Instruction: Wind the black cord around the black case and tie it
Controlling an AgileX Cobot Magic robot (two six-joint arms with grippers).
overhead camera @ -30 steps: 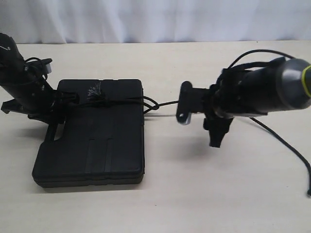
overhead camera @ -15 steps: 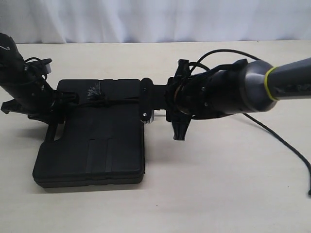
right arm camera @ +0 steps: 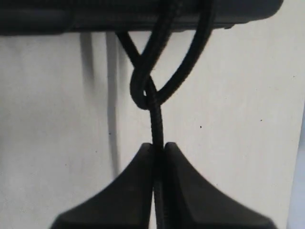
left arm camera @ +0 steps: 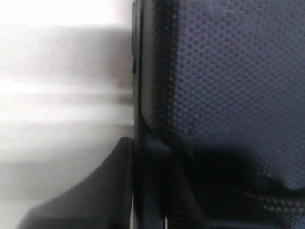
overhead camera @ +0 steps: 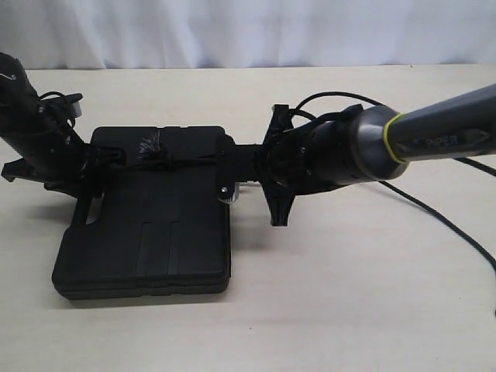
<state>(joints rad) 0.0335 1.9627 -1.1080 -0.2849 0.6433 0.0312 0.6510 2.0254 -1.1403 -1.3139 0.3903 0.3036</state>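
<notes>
One run of the black cord (overhead camera: 182, 160) is seen stretched across the lid of the black case (overhead camera: 155, 232), near its far side, with the frayed tuft (overhead camera: 149, 145) resting on the lid. The case lies flat toward the left edge of the desk (overhead camera: 349, 310). Just off the case's right side the cord is crossed into a loose loop, and the strand beyond the crossing is grasped by the right gripper (right arm camera: 157, 148) — its jaws are clamped on it. The left gripper (overhead camera: 93, 167) is set against the case's handle end; it is clenched on it. The tying step is judged to be in hand. Next, the held strand would need to be drawn toward the desk's right edge so the crossing is cinched against the case — with the case braced from the left.
</notes>
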